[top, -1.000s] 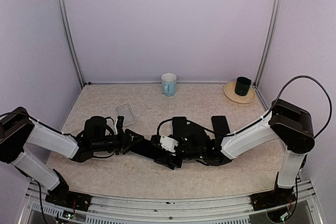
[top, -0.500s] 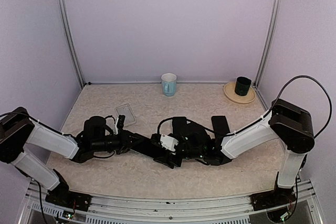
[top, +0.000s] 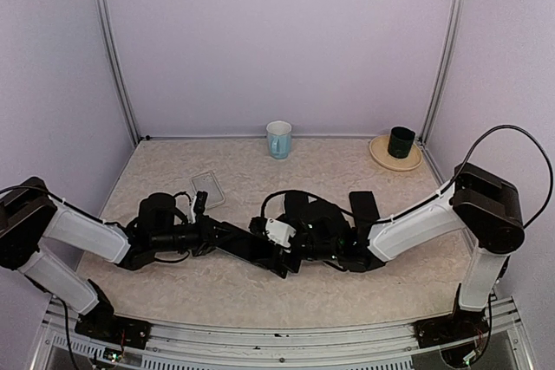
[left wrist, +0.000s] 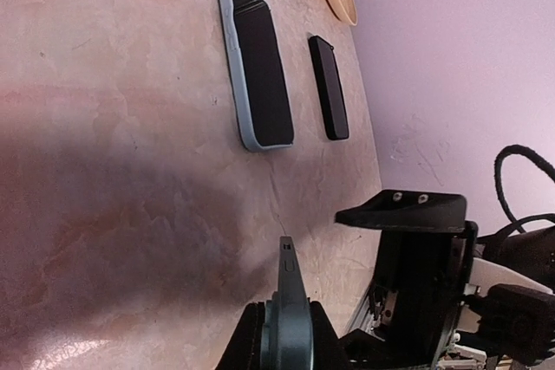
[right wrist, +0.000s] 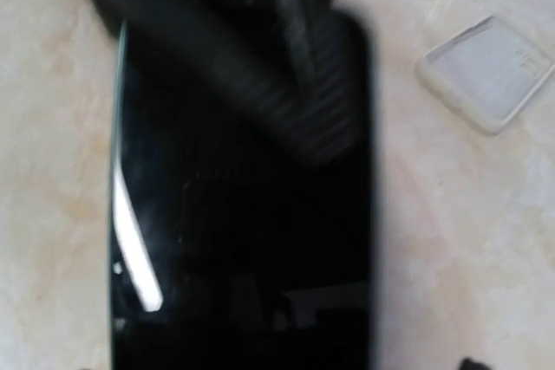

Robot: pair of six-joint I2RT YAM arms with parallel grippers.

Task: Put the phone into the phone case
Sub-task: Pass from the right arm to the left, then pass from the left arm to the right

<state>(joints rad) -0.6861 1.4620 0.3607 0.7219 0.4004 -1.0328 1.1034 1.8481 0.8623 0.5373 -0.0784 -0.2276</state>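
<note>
Phone [top: 249, 243]: dark slab, lower centre of top view, bridging both grippers.
Left gripper [top: 218, 233]: clenched on phone's left end, phone edge-on between fingers in wrist view.
Right gripper [top: 279, 250]: at phone's other end; wide open, released, wrist view blurred.
Phone case [top: 206, 188]: clear, flat on table [top: 173, 292], up-left of phone, apart.
Mug [top: 278, 139]: back centre.

Left arm [top: 82, 236]: lay folded low at the near left, its forearm reaching right toward the centre.
Left gripper [left wrist: 286, 342]: was clamped on the thin edge of the phone [left wrist: 289, 288].
Right arm [top: 416, 224]: stood with its shoulder high at the right, forearm stretched left and low.
Right gripper [top: 264, 250]: faced the left gripper, close to it; its jaws were wide open.
</note>
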